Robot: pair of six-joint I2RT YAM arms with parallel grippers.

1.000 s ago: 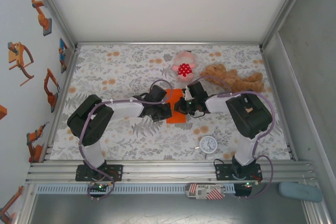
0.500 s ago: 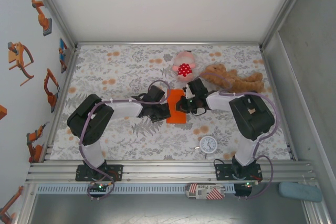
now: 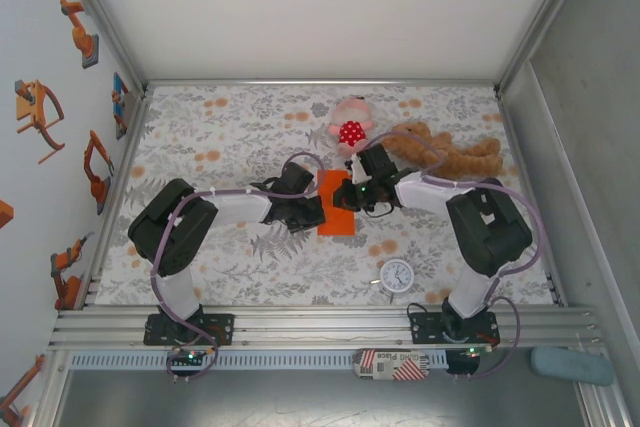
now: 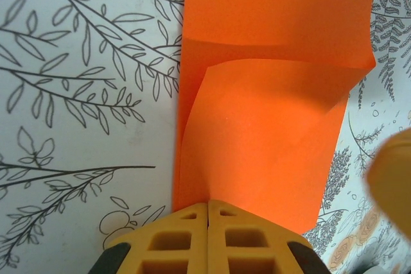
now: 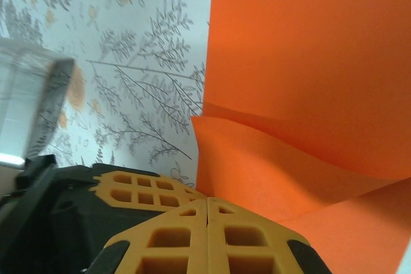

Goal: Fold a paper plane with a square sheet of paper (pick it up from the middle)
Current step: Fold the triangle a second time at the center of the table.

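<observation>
The square sheet of paper (image 3: 336, 204) lies folded into a narrow bright orange strip on the floral cloth between my two grippers. In the left wrist view the paper (image 4: 270, 126) has an upper layer that bows up slightly over a lower one. My left gripper (image 3: 314, 210) is shut, and its tips (image 4: 207, 205) rest on the strip's left side. My right gripper (image 3: 347, 196) is shut too, with its tips (image 5: 207, 201) raised above the paper (image 5: 308, 62) on the right. No paper shows between either pair of fingers.
A pink plush toy with a red spotted front (image 3: 350, 125) and a brown teddy bear (image 3: 450, 152) lie just beyond the right gripper. A small white clock (image 3: 397, 275) sits near the front right. Metal rails border the table.
The paper has kept about the same narrow shape. My right gripper has risen a little. The left one has stayed put.
</observation>
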